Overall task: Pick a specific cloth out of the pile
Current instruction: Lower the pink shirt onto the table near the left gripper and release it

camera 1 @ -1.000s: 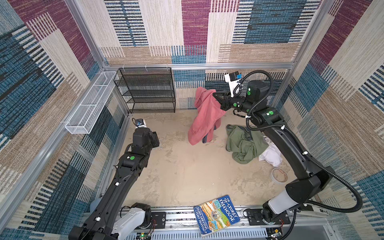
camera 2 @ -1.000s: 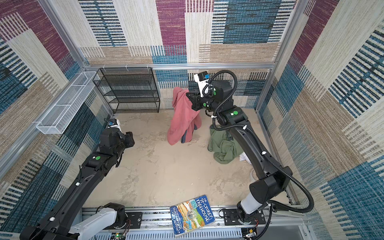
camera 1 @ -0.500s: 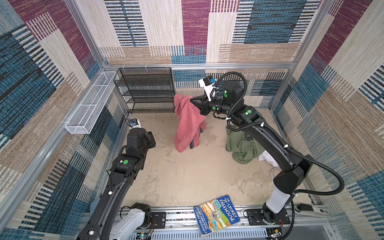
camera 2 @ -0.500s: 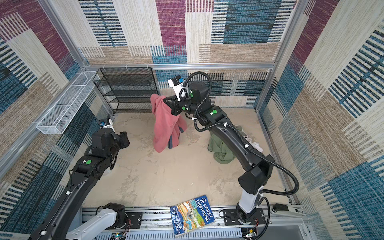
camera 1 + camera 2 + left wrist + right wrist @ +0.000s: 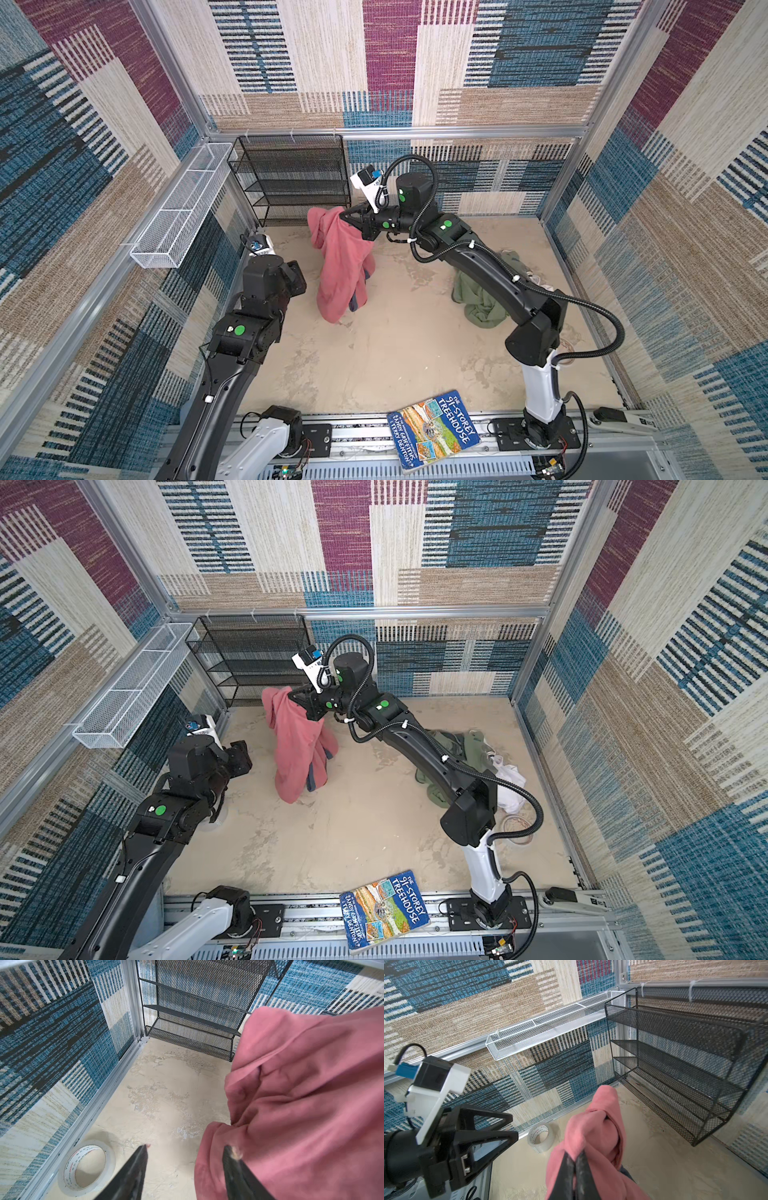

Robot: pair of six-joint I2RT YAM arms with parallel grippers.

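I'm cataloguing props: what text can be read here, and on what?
"THE 91-STOREY TREEHOUSE": on the book cover.
"ANDY GRIFFITHS & TERRY DENTON": same cover.
Red print on the tape roll core: too blurred to read surely.

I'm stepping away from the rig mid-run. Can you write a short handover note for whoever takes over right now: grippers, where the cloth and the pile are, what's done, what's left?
Right gripper: shut on the salmon-pink garment, holding it up by a bunched fold near its top.
Left gripper: open, empty, close beside the hanging garment.
Pile: olive-green and white garments on the floor at the right, partly hidden by the right arm, apart from the pink garment.
Done: the garment is out of the pile.
Left: probably set it down away from the pile. I cannot tell whether its lower end touches the floor.
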